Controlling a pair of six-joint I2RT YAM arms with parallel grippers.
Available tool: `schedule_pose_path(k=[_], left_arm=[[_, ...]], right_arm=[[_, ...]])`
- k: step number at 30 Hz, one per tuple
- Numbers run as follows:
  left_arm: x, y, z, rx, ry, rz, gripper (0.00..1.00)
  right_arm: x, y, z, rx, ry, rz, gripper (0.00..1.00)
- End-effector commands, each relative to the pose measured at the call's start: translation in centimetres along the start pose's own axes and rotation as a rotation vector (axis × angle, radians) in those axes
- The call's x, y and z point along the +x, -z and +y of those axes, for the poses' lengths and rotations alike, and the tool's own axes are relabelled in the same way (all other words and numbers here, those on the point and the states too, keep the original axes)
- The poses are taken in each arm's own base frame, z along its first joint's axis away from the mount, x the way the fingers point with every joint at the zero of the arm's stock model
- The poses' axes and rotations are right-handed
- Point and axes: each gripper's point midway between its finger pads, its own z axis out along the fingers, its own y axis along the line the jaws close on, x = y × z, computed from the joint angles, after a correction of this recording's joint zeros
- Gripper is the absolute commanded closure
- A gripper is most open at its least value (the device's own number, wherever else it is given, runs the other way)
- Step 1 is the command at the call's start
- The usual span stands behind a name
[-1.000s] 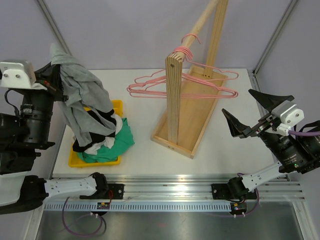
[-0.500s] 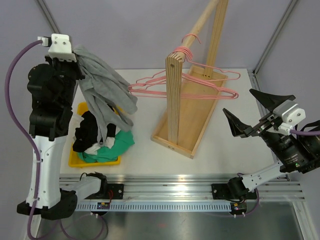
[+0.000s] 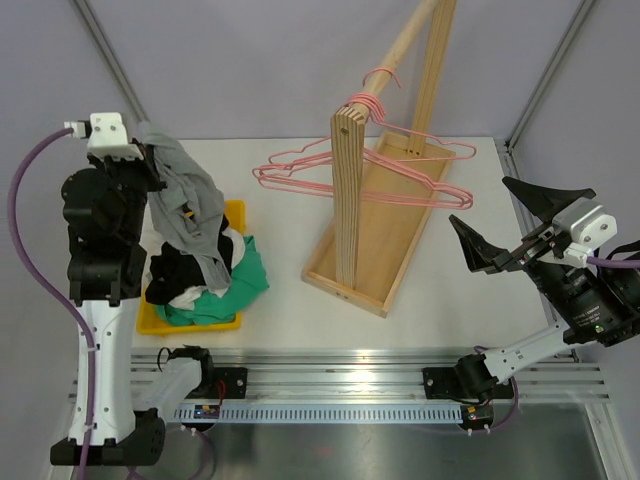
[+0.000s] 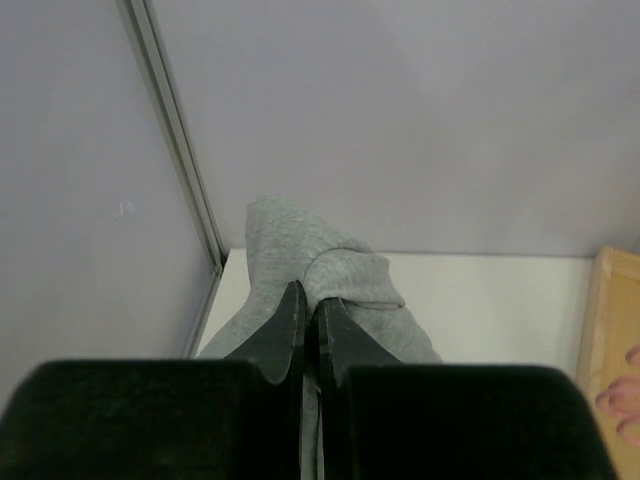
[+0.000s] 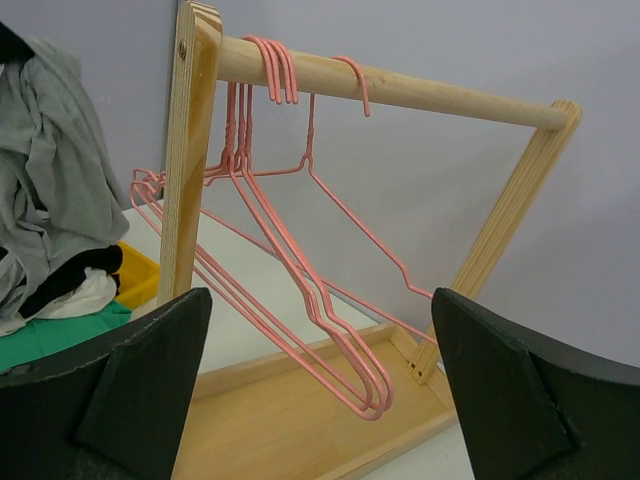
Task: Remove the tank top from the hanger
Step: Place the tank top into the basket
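Overhead, your left gripper (image 3: 148,162) was clamped on the grey tank top (image 3: 190,208), which hung straight down from it above the yellow bin (image 3: 238,215), left of the pink hangers (image 3: 300,172). Left wrist showed the same pinch. Right wrist: your right gripper (image 5: 320,300) gaped empty, farther away.

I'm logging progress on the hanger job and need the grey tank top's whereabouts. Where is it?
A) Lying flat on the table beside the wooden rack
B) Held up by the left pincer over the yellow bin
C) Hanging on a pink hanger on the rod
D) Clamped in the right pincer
B: the left pincer is shut on the grey tank top, which dangles over the yellow bin, while the pink hangers are bare and the right pincer is open and empty.
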Motion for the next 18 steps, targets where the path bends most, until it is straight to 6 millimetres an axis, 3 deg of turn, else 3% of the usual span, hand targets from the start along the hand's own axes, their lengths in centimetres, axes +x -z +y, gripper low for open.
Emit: schedule_pose_path(k=[1, 3, 4, 6, 7, 13, 18], left_arm=[[4.2, 0.9, 1.0, -0.062, 0.024, 0.037, 1.0], [6.1, 2.1, 1.5, -0.094, 0.021, 0.056, 1.0], [9.0, 2.2, 1.9, -0.128, 0.051, 0.117, 1.0], [10.7, 3.0, 2.2, -0.154, 0.06, 0.14, 1.0], [12.7, 3.2, 2.7, -0.191, 0.068, 0.179, 1.0], [17.7, 4.9, 3.1, -0.248, 0.112, 0.317, 1.0], [22.5, 6.4, 4.7, -0.354, 0.056, 0.481, 1.0]], right_arm=[[-0.5, 0.0, -0.1, -0.009, -0.03, -0.025, 0.01], [-0.4, 0.0, -0.2, -0.007, -0.033, -0.023, 0.0], [-0.5, 0.0, -0.1, -0.009, -0.033, -0.025, 0.0], [-0.4, 0.0, -0.1, -0.009, -0.033, -0.023, 0.01], [-0.5, 0.0, 0.0, -0.011, -0.031, -0.024, 0.01], [-0.4, 0.0, -0.1, -0.011, -0.033, -0.025, 0.01], [-0.5, 0.0, -0.1, -0.016, -0.038, -0.033, 0.0]])
